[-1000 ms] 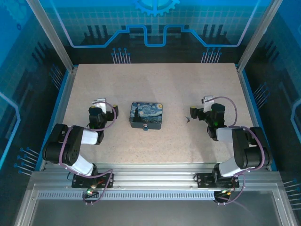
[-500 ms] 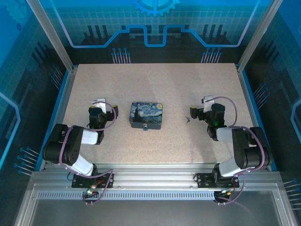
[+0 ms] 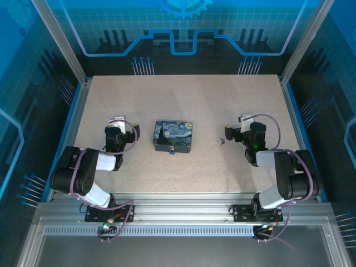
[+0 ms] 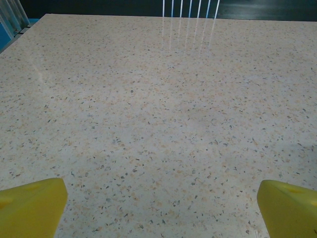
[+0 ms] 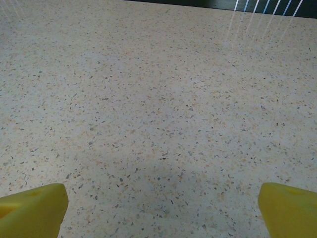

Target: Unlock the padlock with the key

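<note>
The padlock (image 3: 172, 151) sits at the near side of the painted tin (image 3: 173, 135), midway between the side edges of the bench (image 3: 194, 94); the key (image 3: 221, 141) lies right of the tin, near the right gripper (image 5: 159, 210). That one and the left gripper (image 4: 159, 210) stand spread wide, pinching nothing.

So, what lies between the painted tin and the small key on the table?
Nothing. In the top view, the stretch of table between the tin and the key is bare.

Bluish padlock (image 3: 172, 151), swirly blue tin (image 3: 173, 135), speckled table (image 3: 222, 103)
</note>
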{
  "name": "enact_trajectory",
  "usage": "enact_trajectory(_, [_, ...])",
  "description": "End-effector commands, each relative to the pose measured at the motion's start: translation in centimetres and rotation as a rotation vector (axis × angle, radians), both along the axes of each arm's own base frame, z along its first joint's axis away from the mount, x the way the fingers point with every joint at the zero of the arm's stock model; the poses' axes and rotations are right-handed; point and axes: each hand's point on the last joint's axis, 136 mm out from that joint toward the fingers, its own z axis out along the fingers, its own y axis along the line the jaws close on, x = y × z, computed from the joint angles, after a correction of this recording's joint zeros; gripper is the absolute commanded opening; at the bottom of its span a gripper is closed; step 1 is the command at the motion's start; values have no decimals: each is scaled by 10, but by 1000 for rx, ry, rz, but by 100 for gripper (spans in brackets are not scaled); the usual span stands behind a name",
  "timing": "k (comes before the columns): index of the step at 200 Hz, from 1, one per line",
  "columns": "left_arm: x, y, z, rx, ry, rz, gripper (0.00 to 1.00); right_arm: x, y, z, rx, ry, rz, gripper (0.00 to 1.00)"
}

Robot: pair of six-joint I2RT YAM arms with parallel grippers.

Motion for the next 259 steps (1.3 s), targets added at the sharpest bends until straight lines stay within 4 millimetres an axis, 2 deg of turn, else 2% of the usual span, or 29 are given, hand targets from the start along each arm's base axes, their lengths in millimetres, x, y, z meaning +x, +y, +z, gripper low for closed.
enact_trajectory(1, [7, 3, 15, 8, -53, 10, 99, 7, 3, 10, -11, -37, 8, 100])
enact_trajectory(73, [9, 6, 18, -11, -47, 8, 99, 9, 1, 13, 0, -30, 5, 100])
enact_trajectory(88, [8, 7, 28, -11, -13, 21, 99, 11, 3, 32, -2, -2, 21, 100])
enact_trajectory(111, [13, 13, 53, -9, 35, 62, 99, 10, -4, 55, 14, 18, -30, 100])
enact_trajectory(144, [12, 15, 97, -163, 11, 132, 99, 2, 6, 92, 140, 19, -23, 100])
enact_trajectory(156, [11, 12, 106, -230, 42, 143, 99, -5, 13, 111, 211, 12, -5, 100])
enact_trajectory(169, [8, 2, 110, -304, 86, 118, 99, -14, 22, 126, 336, 48, 13, 100])
enact_trajectory(181, [4, -11, 110, -376, 126, 71, 99, -22, 19, 119, 493, 166, -96, 100])
enact_trajectory(191, [1, -29, 109, -442, 153, -13, 99, -25, 41, 120, 569, 238, 37, 100])
enact_trajectory(210, [-5, -58, 102, -590, 210, -120, 99, -34, 73, 112, 580, 351, 173, 99])
enact_trajectory(233, [-14, -85, 82, -721, 311, -194, 99, -46, 91, 103, 558, 390, 182, 96])
enact_trajectory(259, [-26, -109, 54, -775, 430, -242, 95, -60, 111, 91, 594, 450, 194, 92])
